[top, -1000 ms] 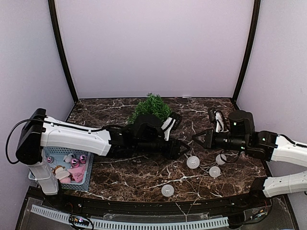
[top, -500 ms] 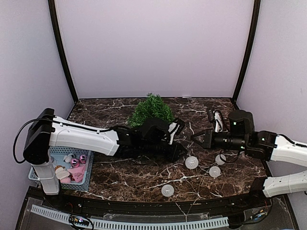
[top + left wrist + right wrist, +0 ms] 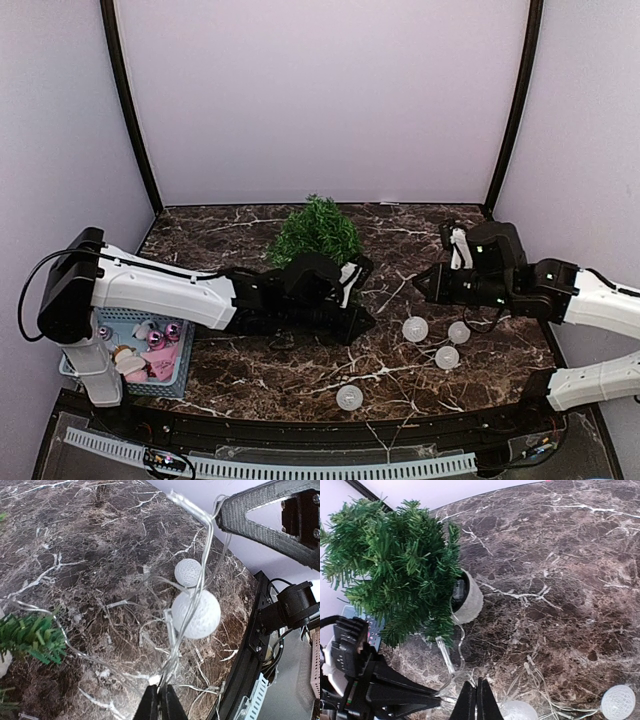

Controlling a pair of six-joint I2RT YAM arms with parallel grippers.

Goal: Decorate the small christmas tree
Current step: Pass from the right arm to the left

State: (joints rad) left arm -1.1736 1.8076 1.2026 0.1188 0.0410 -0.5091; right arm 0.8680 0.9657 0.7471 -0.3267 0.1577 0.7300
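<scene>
Clear wire (image 3: 207, 525) was clenched by left gripper (image 3: 161, 702) and right gripper (image 3: 476, 700); overtightening was judged liable to topple small christmas tree (image 3: 395, 575).

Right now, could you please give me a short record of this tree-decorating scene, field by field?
tree: small christmas tree, upright in white pot, no lights on its branches
light string: clear wire with white balls, in front of the tree
left claw: shut on the light string's wire
right claw: shut on the same wire, holding it up
basket: by the left arm's base, pink ornaments inside
surface: dark marble table
</scene>
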